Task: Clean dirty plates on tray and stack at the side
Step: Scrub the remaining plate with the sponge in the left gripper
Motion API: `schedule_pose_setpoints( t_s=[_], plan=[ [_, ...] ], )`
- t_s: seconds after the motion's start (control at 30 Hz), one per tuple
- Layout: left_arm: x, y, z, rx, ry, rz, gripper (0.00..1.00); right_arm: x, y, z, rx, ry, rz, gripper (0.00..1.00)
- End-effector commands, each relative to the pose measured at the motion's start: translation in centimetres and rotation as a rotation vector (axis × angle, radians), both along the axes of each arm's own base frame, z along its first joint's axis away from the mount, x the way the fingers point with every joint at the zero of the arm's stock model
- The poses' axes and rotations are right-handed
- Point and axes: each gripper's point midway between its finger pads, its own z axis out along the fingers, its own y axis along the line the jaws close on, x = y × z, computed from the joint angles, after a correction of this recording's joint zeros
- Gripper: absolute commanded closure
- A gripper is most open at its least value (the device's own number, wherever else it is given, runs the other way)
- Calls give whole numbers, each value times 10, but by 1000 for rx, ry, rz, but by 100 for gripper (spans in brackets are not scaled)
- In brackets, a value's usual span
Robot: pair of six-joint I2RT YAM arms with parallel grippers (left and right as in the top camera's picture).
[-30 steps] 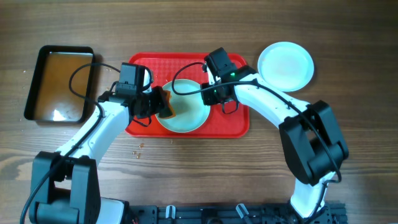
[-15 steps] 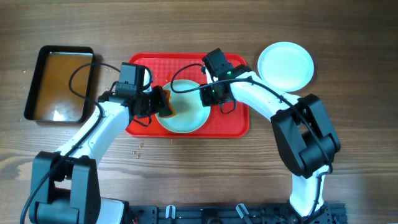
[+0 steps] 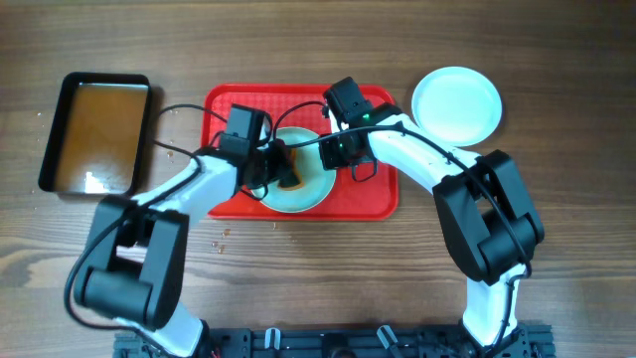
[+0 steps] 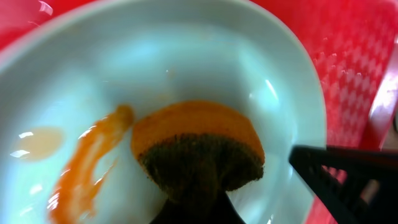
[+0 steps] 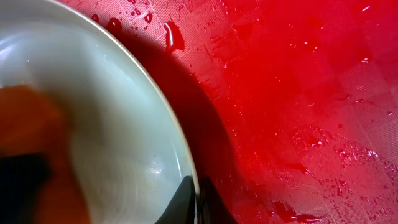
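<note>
Tray plate (image 3: 310, 189) 1 | off-tray plate (image 3: 456, 103) 1 | tray (image 3: 376, 197) 1 | sponge (image 4: 193, 127) 1

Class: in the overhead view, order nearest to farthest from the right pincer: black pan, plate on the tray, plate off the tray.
1. Plate on the tray, at the right pincer.
2. Plate off the tray, right side.
3. Black pan, far left.

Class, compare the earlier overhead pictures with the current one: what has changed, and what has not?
The left pincer carried the sponge rightward, from the left rim of the plate onto its middle. The right pincer has closed on its right rim; tray, plate and second plate have not moved.
</note>
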Motion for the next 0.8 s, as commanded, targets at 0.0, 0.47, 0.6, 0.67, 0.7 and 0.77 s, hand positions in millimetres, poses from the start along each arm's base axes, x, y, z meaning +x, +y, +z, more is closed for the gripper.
schedule_pose_setpoints(
  t_s=[0.0, 0.47, 0.6, 0.67, 0.7, 0.77],
  plan=[
    [-7, -18, -17, -24, 50, 6, 96, -6, -6, -20, -35, 45, -16, 96],
    [17, 118, 50, 780, -184, 69, 96, -5, -7, -20, -38, 43, -17, 95],
    [36, 97, 103, 628, -334, 129, 96, -6, -7, -21, -39, 44, -17, 96],
    [36, 68, 108, 462, -348, 68, 96, -6, -7, -21, -38, 45, -17, 96],
    [33, 60, 101, 406, -318, 76, 96, -6, -7, -21, -38, 44, -17, 96],
    [28, 53, 85, 352, -257, 92, 96, -5, -7, -21, -37, 43, -17, 96]
  ],
)
